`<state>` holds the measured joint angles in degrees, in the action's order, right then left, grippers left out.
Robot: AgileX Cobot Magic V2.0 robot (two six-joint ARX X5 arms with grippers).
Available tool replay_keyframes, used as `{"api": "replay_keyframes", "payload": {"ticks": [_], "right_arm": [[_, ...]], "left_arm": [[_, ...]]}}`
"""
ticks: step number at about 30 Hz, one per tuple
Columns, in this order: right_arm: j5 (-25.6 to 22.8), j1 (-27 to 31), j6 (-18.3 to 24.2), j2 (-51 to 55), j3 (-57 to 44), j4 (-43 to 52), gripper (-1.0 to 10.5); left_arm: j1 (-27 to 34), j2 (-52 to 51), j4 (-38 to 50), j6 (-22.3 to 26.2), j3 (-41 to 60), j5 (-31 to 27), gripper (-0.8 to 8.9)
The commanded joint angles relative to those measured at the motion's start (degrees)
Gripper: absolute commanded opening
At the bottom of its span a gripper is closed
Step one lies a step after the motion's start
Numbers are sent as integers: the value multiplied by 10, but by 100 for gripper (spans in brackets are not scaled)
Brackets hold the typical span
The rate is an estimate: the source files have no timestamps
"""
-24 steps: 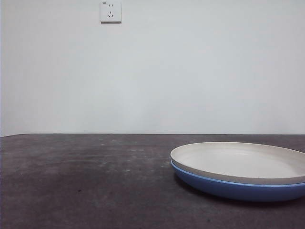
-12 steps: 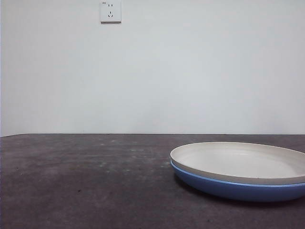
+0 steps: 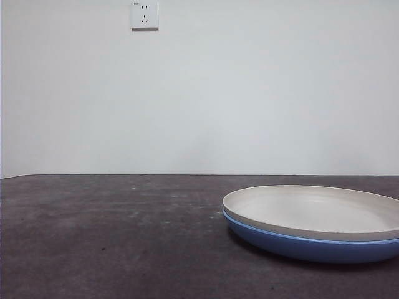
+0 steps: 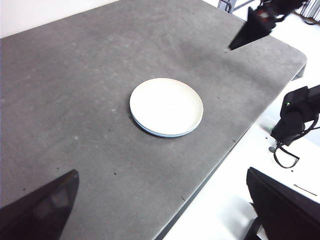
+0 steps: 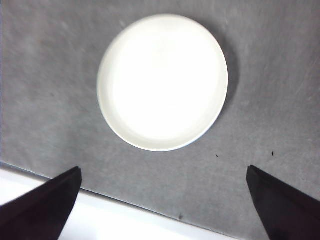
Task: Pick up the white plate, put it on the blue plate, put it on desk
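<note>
Two plates stacked on the desk [image 3: 112, 237]: white plate [image 3: 312, 212] sits nested on top of the blue plate [image 3: 299, 244], rims lined up, only a thin blue edge showing under the cream one. Stack is flat, not tilted, on the dark mottled tabletop, toward the right side in the front view and cut off by that picture's edge. Left wrist view shows the same stack [image 4: 166, 106] out in the middle of the desk, near the front edge, blue rim peeking out along one side [image 4: 156, 133]. Right wrist view looks nearly straight down on the white plate [image 5: 162, 82]; blue plate almost fully hidden under it there.

Left gripper [image 4: 165, 210] hangs high above the desk, well apart from the plates, jaws spread wide, nothing between them. Right gripper [image 5: 165, 205] also up over the stack, jaws spread wide, grasping nothing, not touching either plate. Right arm's black tip [image 4: 252, 31] shows in the left wrist view, above the far side of the desk.

No arm visible in the front view. White wall behind with a wall socket [image 3: 144, 15] high up. Black device with a cable [image 4: 295, 117] sits off the desk edge on a pale surface.
</note>
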<state>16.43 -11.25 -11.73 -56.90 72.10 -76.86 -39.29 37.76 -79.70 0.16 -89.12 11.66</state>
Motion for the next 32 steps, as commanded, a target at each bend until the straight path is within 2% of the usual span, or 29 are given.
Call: {"api": "replay_keyframes", "payload": {"ticks": [1,7,17,21,25,32], "right_arm": [[-2,-2,28,-36,10,-40,593],[-4,-2,47,-114,10,-17,593],[0,-1,51,-227,9,38,593],[1,11,61,-266,8,61,590],[2,32,72,-306,-1,80,542],[60,62,90,-347,-50,145,542]], "left_arm": [[-8,-5,0,5,-7,-3,658],[-20,-17,0,5,-7,-3,658],[-38,-27,-1,10,-7,-3,658],[-39,-27,-1,11,-7,-3,658],[-39,-27,-1,11,-7,-3,658],[-39,-26,0,11,-7,-3,658]]}}
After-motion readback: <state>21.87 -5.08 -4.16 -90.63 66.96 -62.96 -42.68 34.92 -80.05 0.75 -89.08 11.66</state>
